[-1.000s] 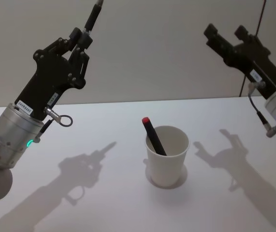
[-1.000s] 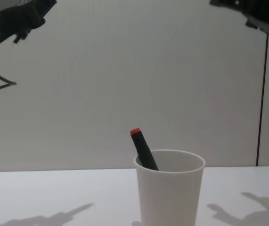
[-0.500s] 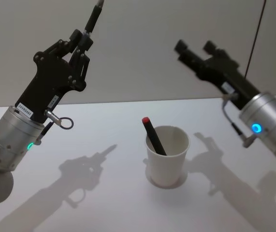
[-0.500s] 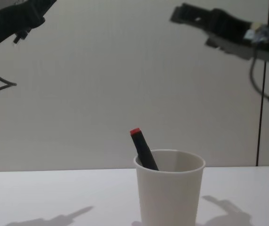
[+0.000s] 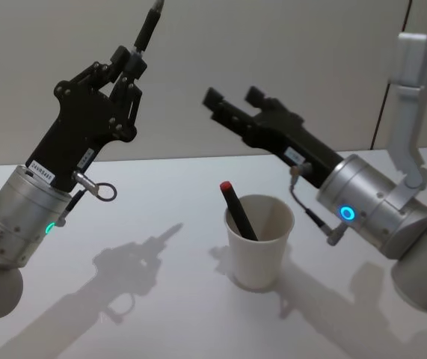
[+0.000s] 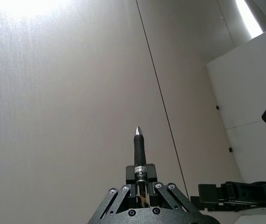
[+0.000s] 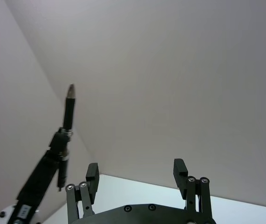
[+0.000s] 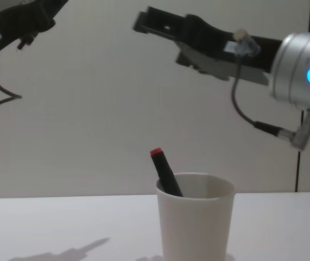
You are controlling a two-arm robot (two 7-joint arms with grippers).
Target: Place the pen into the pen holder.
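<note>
You're looking at a plain white paper cup (image 5: 259, 243) with a rolled rim and a downward taper, standing upright on the smooth white table (image 5: 161, 299). That cup is serving as your pen holder. A black pen with a red end (image 5: 237, 212) is already leaning inside it, red end poking up over the rim on the robot's left side. Your left gripper (image 5: 127, 63), a black linkage on a silver wrist, is hanging high on the left, well apart from the cup, tilted up and away. Its fingers are pinching tight on a slim dark pen with a silvery tip (image 5: 147, 26), which is sticking straight out beyond them towards the pale wall. Your right gripper (image 5: 234, 97) is hovering above the cup and clear of the rim. Its black fingers are pointing across towards the left arm, spread wide and holding nothing. A blue ring light is glowing on its round silver wrist. Both arms are casting soft grey shadows across the table on either side of the cup.
</note>
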